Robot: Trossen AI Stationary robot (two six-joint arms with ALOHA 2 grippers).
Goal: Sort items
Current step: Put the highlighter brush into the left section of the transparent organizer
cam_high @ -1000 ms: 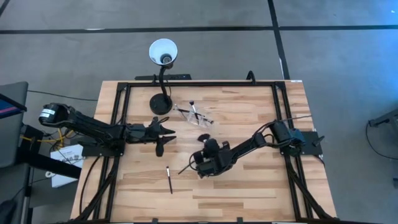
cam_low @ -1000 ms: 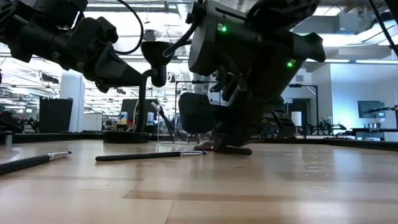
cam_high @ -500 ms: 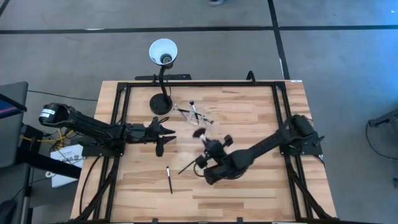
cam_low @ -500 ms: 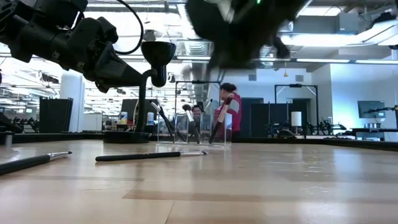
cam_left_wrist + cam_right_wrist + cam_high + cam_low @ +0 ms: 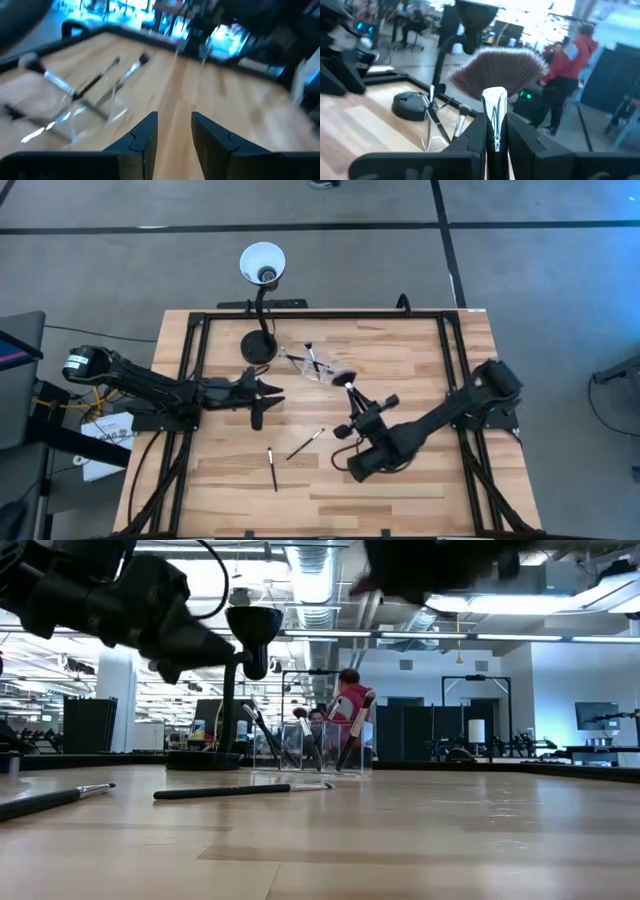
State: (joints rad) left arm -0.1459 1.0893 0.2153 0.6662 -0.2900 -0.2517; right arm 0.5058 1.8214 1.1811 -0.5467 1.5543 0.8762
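Note:
My right gripper (image 5: 360, 412) is over the table's middle, raised, and shut on a fan-headed brush (image 5: 497, 70) whose dark fan (image 5: 345, 373) points toward the far edge. Two slim brushes lie flat on the wood, one (image 5: 306, 444) near the middle and one (image 5: 271, 468) nearer the front edge; both also show in the low view (image 5: 240, 790) (image 5: 50, 798). Several more brushes stand in a clear holder (image 5: 312, 363) (image 5: 310, 745). My left gripper (image 5: 262, 395) (image 5: 175, 132) hovers open left of centre, touching nothing. My right gripper pinches the fan brush by its silvery ferrule (image 5: 494, 117) between the two fingers (image 5: 472, 137). The fan sticks out beyond the fingertips, in line with the fingers. The handle is hidden behind them. The brush is lifted clear of the table.
A black gooseneck lamp stands by its base (image 5: 258, 348) at the far left of the table, its white shade (image 5: 262, 263) beyond the edge. A black frame (image 5: 320, 314) borders the table. A person in red (image 5: 352, 705) stands in the room behind.
My right gripper has risen from the table with the fan brush and moved toward the far right, leaving the low view's middle. The brush, first down at the table, is now lifted clear. The slim brush beside it has stayed on the table.

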